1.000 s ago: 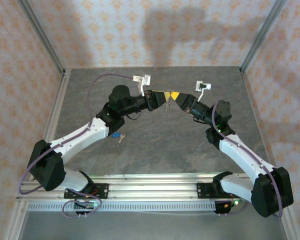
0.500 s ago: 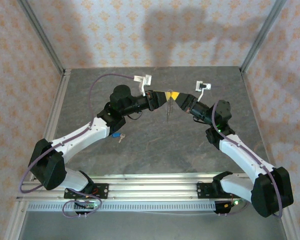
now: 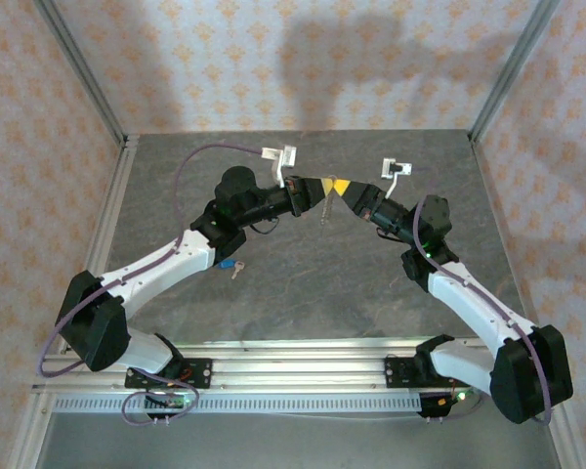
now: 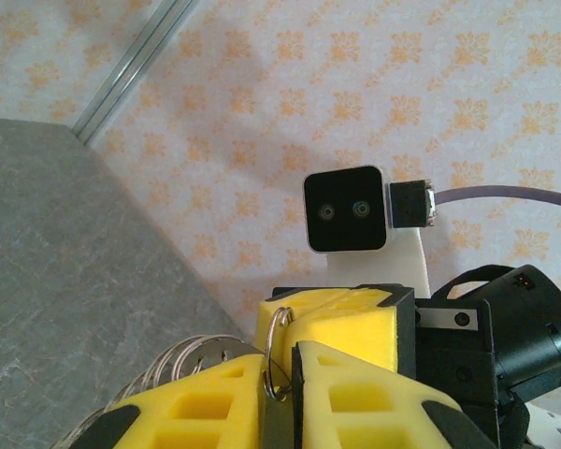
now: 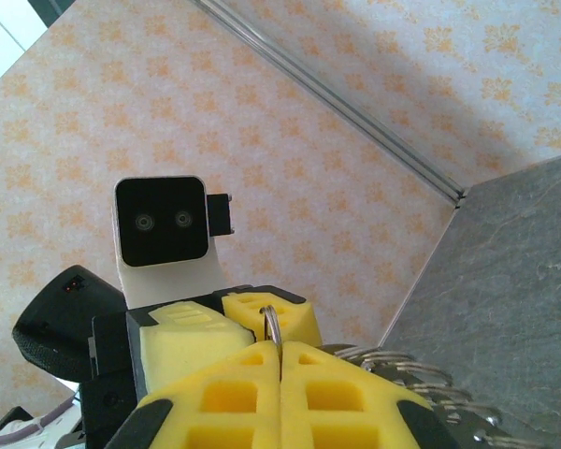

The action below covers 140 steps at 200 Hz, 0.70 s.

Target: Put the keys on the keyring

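Both arms reach over the far middle of the grey stone-patterned worktop [image 3: 303,293], and their tips meet nose to nose above it.

The right gripper [image 5: 280,351] has its yellow foam fingers pressed together on a thin silver wire keyring [image 5: 271,323], whose arc stands up out of the seam. The left gripper [image 4: 280,369] faces it with its fingers nearly together, leaving a narrow slot. The keyring's lower arc sits in that slot, against one finger [image 4: 226,398]. Whether the left gripper actually nips it cannot be told.

A silvery wire coil [image 4: 182,360] lies just beside the fingers, and its link to the keyring is hidden. In the overhead view the fingers cover the keyring, and a small pale piece [image 3: 322,210] hangs below the meeting point.

A small key with a bright blue plastic head [image 3: 230,264] lies on the worktop well apart, to the near left. It is just beside the left arm's white forearm [image 3: 166,259].

Pale wall panels with an orange pattern [image 3: 273,59] enclose the worktop.
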### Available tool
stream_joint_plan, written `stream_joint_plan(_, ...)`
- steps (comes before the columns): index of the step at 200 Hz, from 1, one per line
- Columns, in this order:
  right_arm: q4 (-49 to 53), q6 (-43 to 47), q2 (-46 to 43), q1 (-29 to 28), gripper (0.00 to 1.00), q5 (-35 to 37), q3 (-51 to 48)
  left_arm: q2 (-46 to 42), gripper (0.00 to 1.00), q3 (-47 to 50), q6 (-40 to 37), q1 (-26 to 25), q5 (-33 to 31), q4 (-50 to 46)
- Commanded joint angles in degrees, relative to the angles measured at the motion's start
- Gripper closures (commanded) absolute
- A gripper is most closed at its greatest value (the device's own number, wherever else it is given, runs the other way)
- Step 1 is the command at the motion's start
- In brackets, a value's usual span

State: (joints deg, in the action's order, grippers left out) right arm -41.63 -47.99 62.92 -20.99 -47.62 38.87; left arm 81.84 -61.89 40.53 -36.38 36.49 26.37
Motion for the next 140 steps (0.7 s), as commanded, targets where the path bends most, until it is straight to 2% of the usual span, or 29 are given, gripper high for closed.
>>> stream_joint_plan(1,-2.5,1.1,-0.3,-0.5,1.00,-1.2,0.0,0.6,0.90,-1.8,-0.6,-0.6,-0.5,3.7)
stream_joint_plan(25,-1.9,1.4,-0.5,-0.5,1.00,-1.2,-0.1,1.0,1.00,-1.8,-0.6,-0.6,-0.4,4.1)
stream_joint_plan(48,-0.5,2.0,-0.8,-0.5,1.00,-0.8,0.4,1.2,1.00,-1.8,-1.0,-0.6,-0.2,4.1)
stream_joint_plan(62,4.7,4.1,-2.0,-0.4,1.00,0.9,1.6,0.9,1.00,-1.9,-2.2,-0.6,0.1,3.3)
stream_joint_plan(74,9.8,6.1,-3.7,0.5,0.85,2.7,2.5,0.5,1.00,-2.1,-3.8,-0.5,0.9,2.1)
stream_joint_plan(102,12.6,5.2,-7.2,4.7,0.64,3.3,2.5,-0.2,1.00,-3.1,-6.7,0.4,4.4,-0.8)
stream_joint_plan(113,13.6,5.1,-8.1,5.7,0.60,3.4,2.7,-0.2,1.00,-3.9,-7.7,0.9,6.4,-2.1)
stream_joint_plan(140,14.6,5.2,-8.5,6.1,0.58,1.3,3.8,0.3,1.00,-6.9,-11.9,1.7,11.6,-7.5)
